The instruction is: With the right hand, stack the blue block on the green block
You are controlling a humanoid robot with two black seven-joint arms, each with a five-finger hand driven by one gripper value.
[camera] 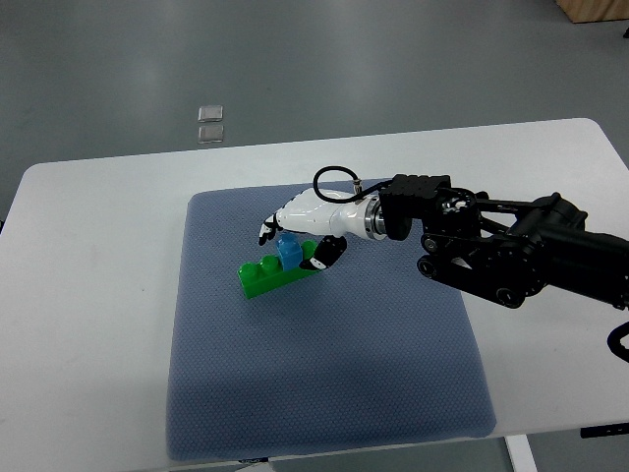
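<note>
A long green block lies slanted on the blue-grey mat. A small blue block sits on top of the green block near its right half. My right hand comes in from the right and is directly over the blue block, its white and black fingers open on either side of it. The hand hides part of the blue block and the green block's right end. The left arm does not show.
The mat lies on a white table. Two small clear squares lie on the grey floor beyond the table's far edge. My black right forearm spans the table's right side.
</note>
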